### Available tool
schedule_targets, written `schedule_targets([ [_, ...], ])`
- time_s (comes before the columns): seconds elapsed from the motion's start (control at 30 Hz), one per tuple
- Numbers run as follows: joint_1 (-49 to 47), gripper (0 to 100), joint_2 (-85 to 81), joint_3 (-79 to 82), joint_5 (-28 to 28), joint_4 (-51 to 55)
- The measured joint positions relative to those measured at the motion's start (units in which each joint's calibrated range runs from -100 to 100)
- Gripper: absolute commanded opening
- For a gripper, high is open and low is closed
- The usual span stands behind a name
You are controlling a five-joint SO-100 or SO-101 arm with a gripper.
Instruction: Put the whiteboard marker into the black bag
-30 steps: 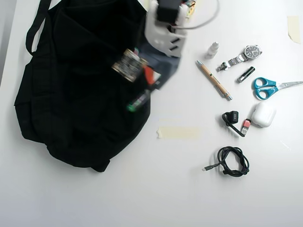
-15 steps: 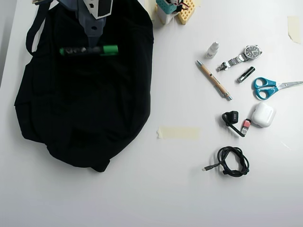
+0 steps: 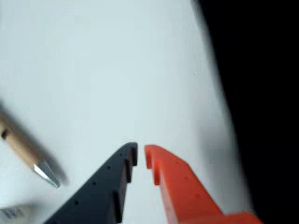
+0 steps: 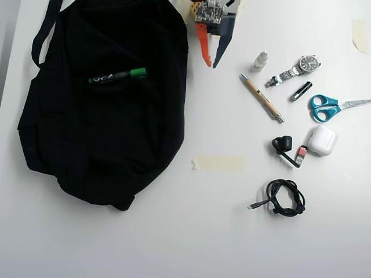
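Observation:
The whiteboard marker [image 4: 116,76], black with a green cap, lies on top of the black bag [image 4: 104,127] near its upper middle in the overhead view, cap pointing right. The bag fills the left of the table; its edge is the dark mass at the right of the wrist view [image 3: 261,93]. My gripper [image 4: 211,64] hangs over the white table just right of the bag's top edge. Its orange and dark fingers nearly touch at the tips and hold nothing, as the wrist view [image 3: 141,151] also shows.
A tan wooden pen [image 4: 262,98] lies right of the gripper and shows in the wrist view [image 3: 18,144]. Further right are a small white bottle [image 4: 260,61], a watch [image 4: 297,69], scissors [image 4: 327,107], an earbud case [image 4: 322,140] and a coiled cable [image 4: 284,197]. Tape [image 4: 219,163] lies mid-table.

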Motion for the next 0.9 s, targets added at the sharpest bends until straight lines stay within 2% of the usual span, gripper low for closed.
schedule_targets([
  [0.07, 0.81, 2, 0.0, 5.55, 0.0, -0.09],
  [0.33, 0.07, 2, -0.5, 6.83, 3.22, 2.13],
  [0.57, -7.85, 2, -0.5, 6.91, 6.01, 2.22],
  [0.9, -9.61, 2, -0.5, 7.08, 6.15, 2.22],
])
